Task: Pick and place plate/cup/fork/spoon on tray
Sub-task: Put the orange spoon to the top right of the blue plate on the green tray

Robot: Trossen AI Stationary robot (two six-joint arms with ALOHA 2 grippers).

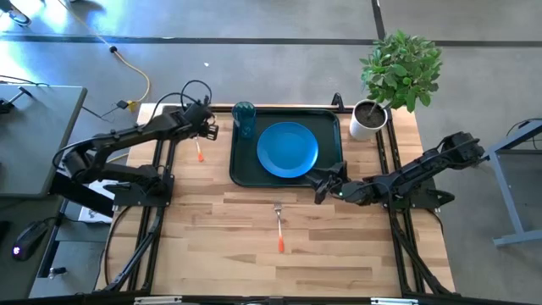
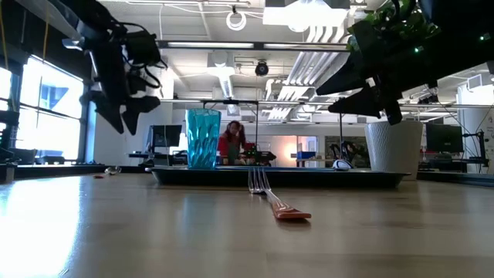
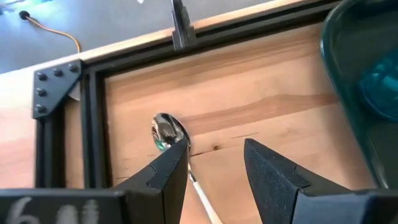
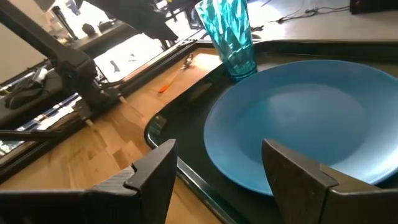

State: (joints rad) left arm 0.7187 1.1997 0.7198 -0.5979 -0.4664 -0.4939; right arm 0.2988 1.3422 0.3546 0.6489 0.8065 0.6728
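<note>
While my left gripper (image 3: 214, 165) hangs over bare wood just left of the large dark-green rectangular tray (image 1: 240, 161), its fingers stand apart and hold nothing. Slim spoon with silver oval bowl and orange handle (image 1: 200, 150) lies on the table below it; in the left wrist view the bowl (image 3: 168, 130) shows just beyond one fingertip, handle running back between the two fingers.

Right gripper (image 4: 217, 174) sits at the tray's near right corner, fingers spread wide, empty, pointed at the round flat bright-blue plate (image 1: 288, 150).

Plate lies flat inside the tray, middle to right. Small translucent teal-green tumbler (image 1: 245, 118) stands upright in the tray's far left corner, near the plate.

Slim fork with silver tines and orange-red handle (image 1: 279, 227) lies on the wood in front of the tray, tines toward it, well apart from both grippers.
</note>
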